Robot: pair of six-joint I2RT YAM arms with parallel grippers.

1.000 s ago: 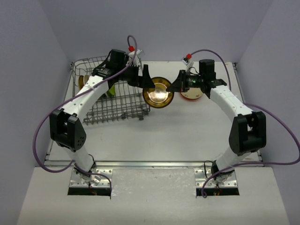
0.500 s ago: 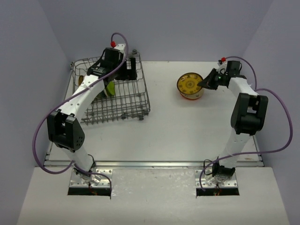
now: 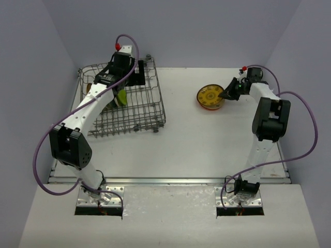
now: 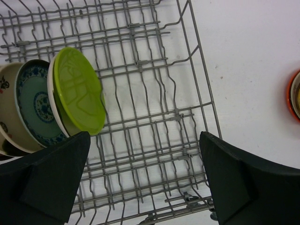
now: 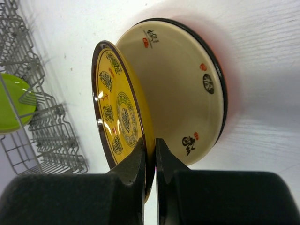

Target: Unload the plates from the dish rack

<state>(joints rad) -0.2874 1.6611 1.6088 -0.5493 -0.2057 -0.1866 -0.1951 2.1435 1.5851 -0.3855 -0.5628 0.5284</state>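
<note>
The grey wire dish rack (image 3: 139,116) stands at the back left. A lime green plate (image 4: 77,93), a teal-patterned plate (image 4: 35,105) and a beige one (image 4: 7,108) stand on edge in it. My left gripper (image 4: 144,140) hangs open above the rack's tines (image 4: 154,84), to the right of the green plate (image 3: 122,97), with nothing between its fingers. My right gripper (image 5: 154,143) is shut on the rim of a yellow patterned plate (image 5: 119,117). That plate is tilted against a beige-bottomed plate (image 5: 183,84) lying on the table at the back right (image 3: 211,96).
An orange rim (image 4: 294,93) of the plates on the table shows at the right edge of the left wrist view. The grey walls stand close behind the rack and right of the right arm (image 3: 269,111). White table (image 3: 207,139) spreads between rack and plates.
A second ago both grippers met at the yellow plate mid-table. The right gripper has carried it right onto the other plate there; the left gripper has gone back over the rack and opened wide.
</note>
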